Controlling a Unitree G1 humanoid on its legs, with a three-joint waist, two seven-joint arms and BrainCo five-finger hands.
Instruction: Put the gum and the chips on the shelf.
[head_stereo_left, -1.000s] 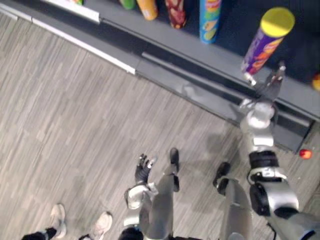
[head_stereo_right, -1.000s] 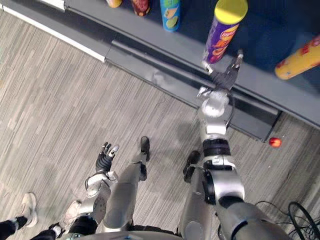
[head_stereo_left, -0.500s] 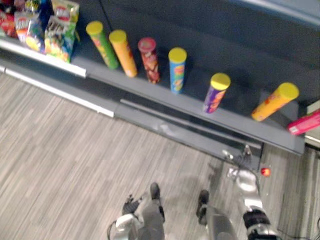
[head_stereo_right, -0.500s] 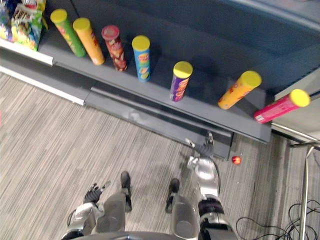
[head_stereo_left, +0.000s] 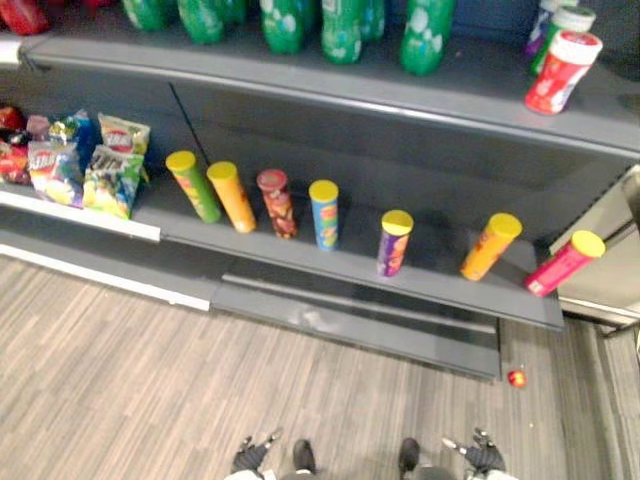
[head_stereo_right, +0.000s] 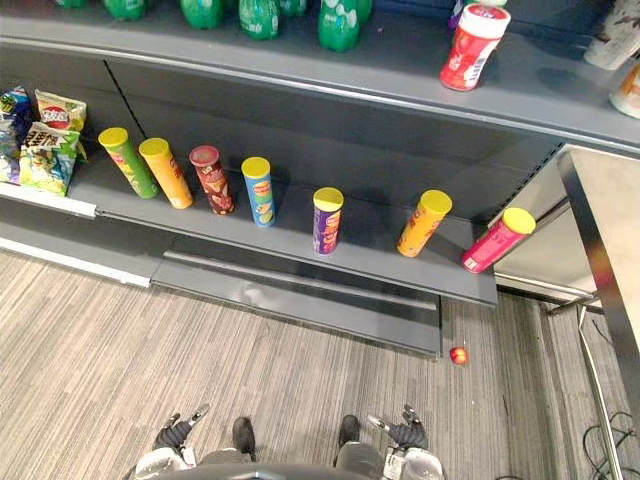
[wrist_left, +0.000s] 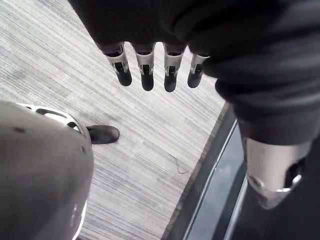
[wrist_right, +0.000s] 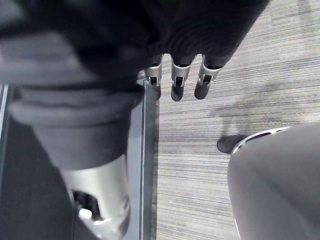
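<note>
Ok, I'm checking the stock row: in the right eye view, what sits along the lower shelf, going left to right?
Snack bags → green chip can → light orange chip can → dark red chip can → blue chip can → purple chip can → tilted orange chip can → pink chip can.
</note>
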